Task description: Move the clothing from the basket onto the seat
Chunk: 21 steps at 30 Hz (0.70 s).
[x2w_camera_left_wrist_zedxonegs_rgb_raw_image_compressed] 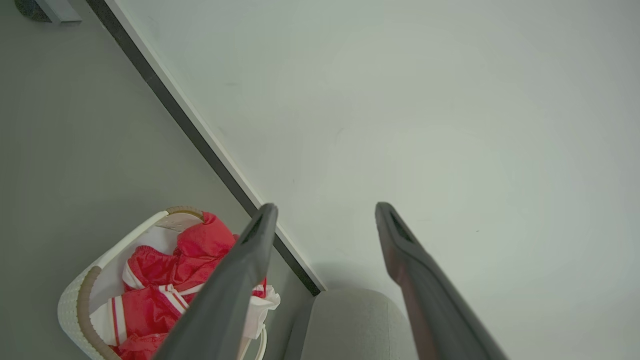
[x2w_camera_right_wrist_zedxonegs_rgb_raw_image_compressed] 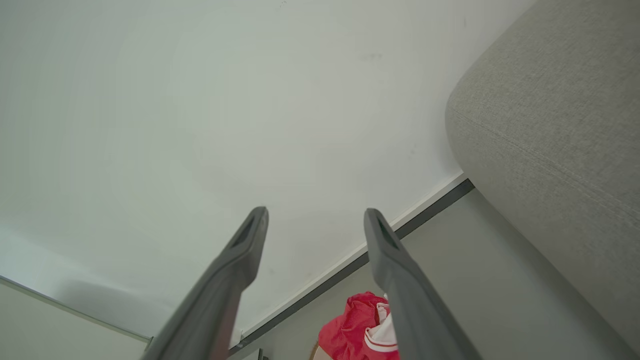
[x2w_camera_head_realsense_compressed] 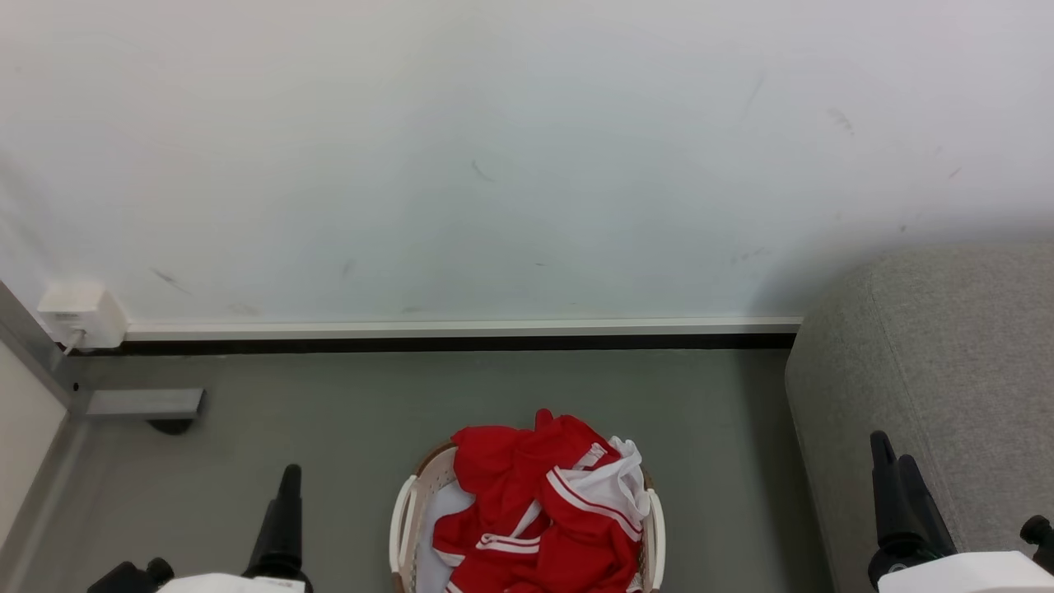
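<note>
Left claw (x2w_camera_left_wrist_zedxonegs_rgb_raw_image_compressed: 325,215), right claw (x2w_camera_right_wrist_zedxonegs_rgb_raw_image_compressed: 315,217): both spread, empty. Clothing (x2w_camera_head_realsense_compressed: 510,478) looks light and floppy, so pinch a top fold.

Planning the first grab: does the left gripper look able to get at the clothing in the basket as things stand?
Probably yes. The left gripper is open, the clothing lies heaped over the rim of the basket, and only floor lies between them.
</note>
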### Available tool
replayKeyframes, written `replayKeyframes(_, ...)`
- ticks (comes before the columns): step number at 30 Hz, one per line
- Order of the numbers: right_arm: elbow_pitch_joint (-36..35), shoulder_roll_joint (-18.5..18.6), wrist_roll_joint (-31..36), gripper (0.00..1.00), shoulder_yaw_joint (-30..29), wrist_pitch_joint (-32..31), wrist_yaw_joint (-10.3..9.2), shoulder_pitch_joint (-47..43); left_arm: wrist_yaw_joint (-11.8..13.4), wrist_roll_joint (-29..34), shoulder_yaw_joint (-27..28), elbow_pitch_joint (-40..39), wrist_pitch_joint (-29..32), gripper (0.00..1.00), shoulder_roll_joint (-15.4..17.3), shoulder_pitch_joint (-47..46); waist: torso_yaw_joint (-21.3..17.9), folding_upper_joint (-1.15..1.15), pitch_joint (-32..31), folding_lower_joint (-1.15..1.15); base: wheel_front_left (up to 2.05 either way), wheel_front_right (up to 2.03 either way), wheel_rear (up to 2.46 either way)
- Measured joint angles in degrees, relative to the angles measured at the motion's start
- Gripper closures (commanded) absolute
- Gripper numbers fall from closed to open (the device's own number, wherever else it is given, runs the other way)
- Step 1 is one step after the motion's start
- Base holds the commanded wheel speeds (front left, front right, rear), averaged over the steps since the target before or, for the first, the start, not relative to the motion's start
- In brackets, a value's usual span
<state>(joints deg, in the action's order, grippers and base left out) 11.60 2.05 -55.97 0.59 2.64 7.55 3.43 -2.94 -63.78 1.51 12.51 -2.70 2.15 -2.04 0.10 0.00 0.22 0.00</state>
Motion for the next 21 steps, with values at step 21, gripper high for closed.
replayKeyframes(21,-0.6,0.1,17.8,0.00,3.3,4.0,0.00,0.5,1.1,24.0,-2.0,-3.1,-3.8,0.00,0.1,0.3,-0.3,0.00,0.3,0.00,0.00,0.00,0.00)
